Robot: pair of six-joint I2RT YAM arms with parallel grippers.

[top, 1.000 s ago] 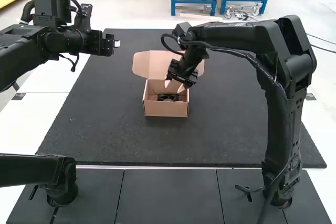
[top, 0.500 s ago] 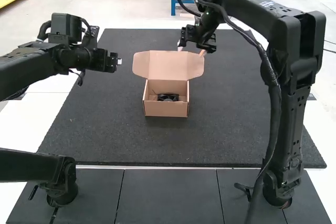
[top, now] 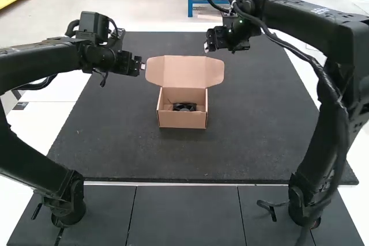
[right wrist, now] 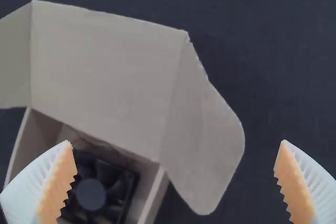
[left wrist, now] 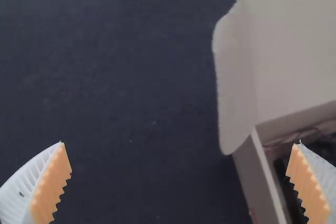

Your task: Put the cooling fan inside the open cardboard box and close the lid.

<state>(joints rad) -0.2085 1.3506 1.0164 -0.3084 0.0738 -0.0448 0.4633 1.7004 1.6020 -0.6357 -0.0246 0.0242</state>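
Note:
A small cardboard box (top: pixel 182 114) stands in the middle of the black mat with its lid (top: pixel 184 71) upright at the back. The black cooling fan (top: pixel 184 107) lies inside it, also seen in the right wrist view as the fan (right wrist: pixel 97 190) under the lid (right wrist: pixel 105 82). My left gripper (top: pixel 136 65) hovers open just left of the lid's left flap (left wrist: pixel 231 82), nothing between its fingers. My right gripper (top: pixel 209 42) hangs open above and behind the lid's right flap (right wrist: pixel 210 150), holding nothing.
The black mat (top: pixel 115 136) covers the table, with white table surface (top: pixel 23 131) to its left. Open mat lies in front of and to both sides of the box.
My right gripper rose out of the box, leaving the fan inside, and moved back behind the lid. My left gripper moved right, up to the lid's left flap.

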